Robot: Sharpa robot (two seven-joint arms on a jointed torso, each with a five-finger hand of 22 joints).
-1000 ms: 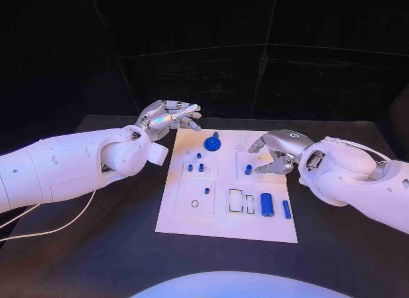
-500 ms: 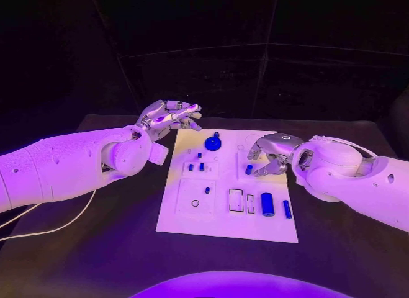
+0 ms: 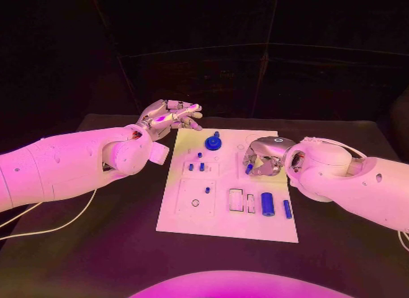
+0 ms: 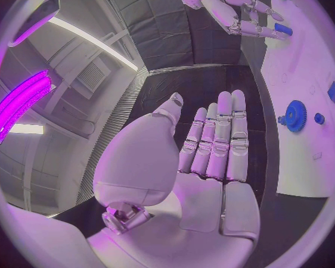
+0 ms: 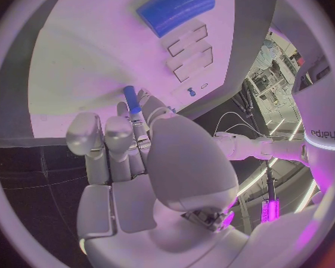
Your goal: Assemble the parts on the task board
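The right hand is pinching a small blue peg at its fingertips above the task board, apparently to pick it up; the left hand, fingers extended and empty, is waiting beyond the board's far corner.

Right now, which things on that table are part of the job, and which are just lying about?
Part of the job:
task board
blue gear
small blue peg at the right hand
blue cylinder
blue pin

Lying about:
white cable
left hand, held open off the board
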